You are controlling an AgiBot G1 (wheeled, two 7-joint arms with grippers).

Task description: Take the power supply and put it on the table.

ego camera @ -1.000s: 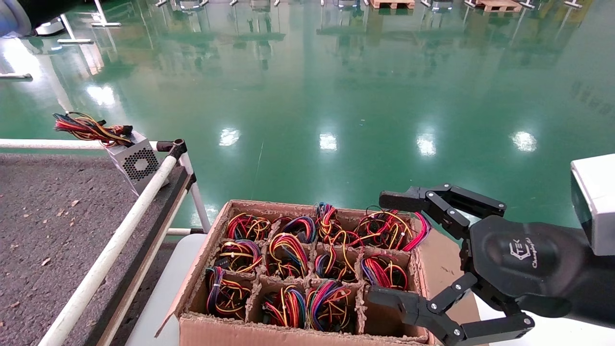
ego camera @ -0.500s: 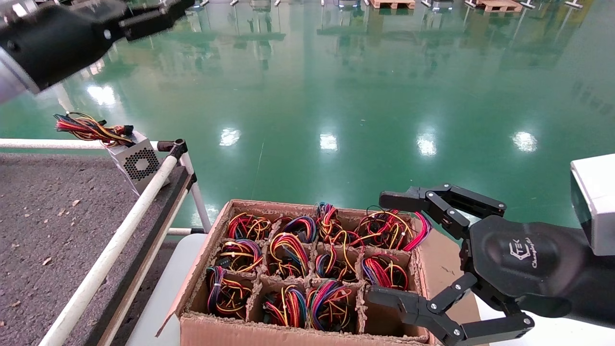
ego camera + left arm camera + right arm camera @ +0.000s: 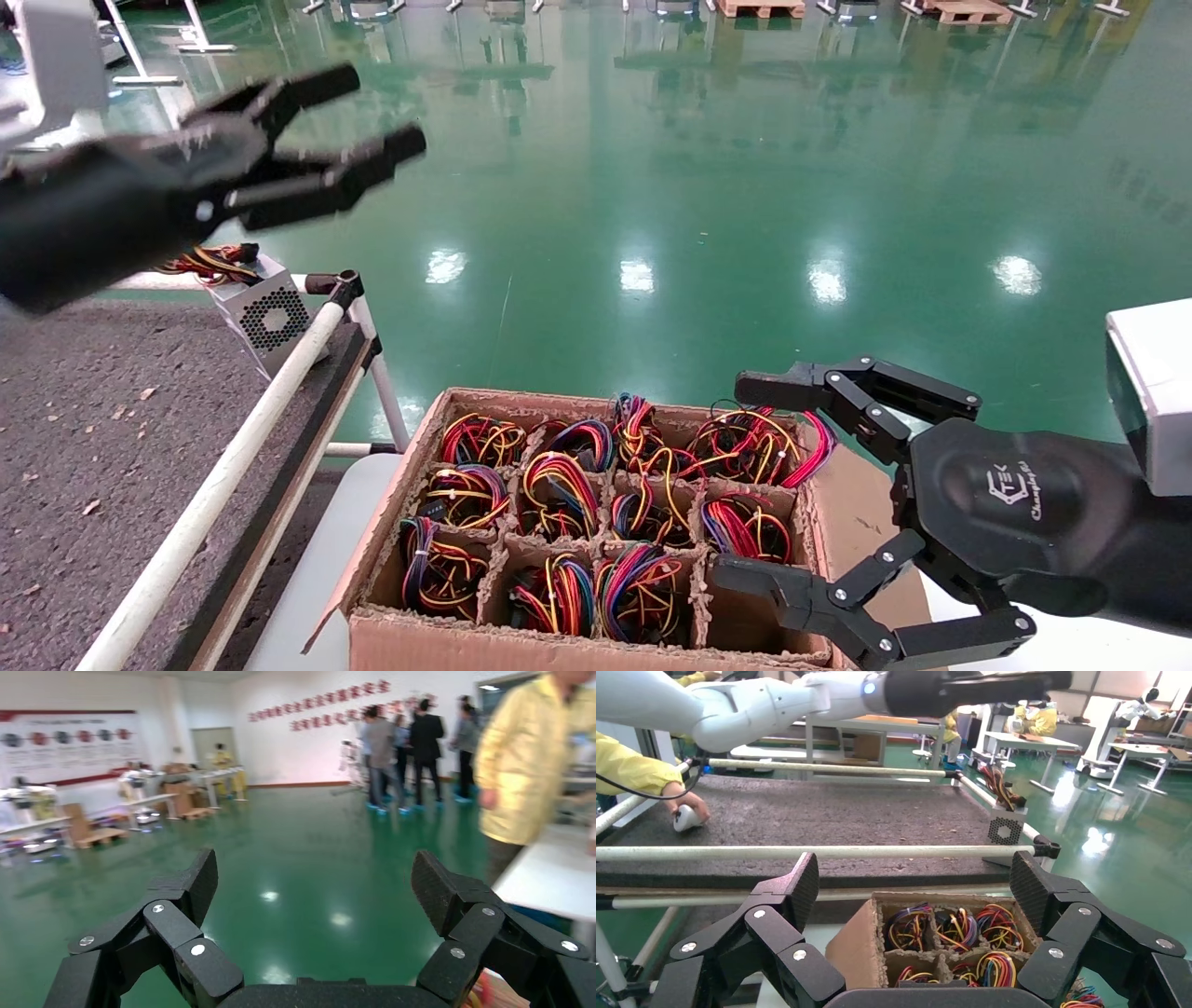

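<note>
The power supply (image 3: 264, 317) is sitting at the worktop (image 3: 112, 438) corner (against the white rail) while the released left end effector (image 3: 358, 126) is hovering above it and the released right end effector (image 3: 759, 480) is waiting over the cardboard box (image 3: 596, 522).

Rough, speckled dark grey table (image 3: 84, 438), perforated silver metal power supply (image 3: 264, 315), raw brown cardboard box (image 3: 438, 643), glossy green floor (image 3: 652, 186), matt black plastic fingers (image 3: 792, 387).
</note>
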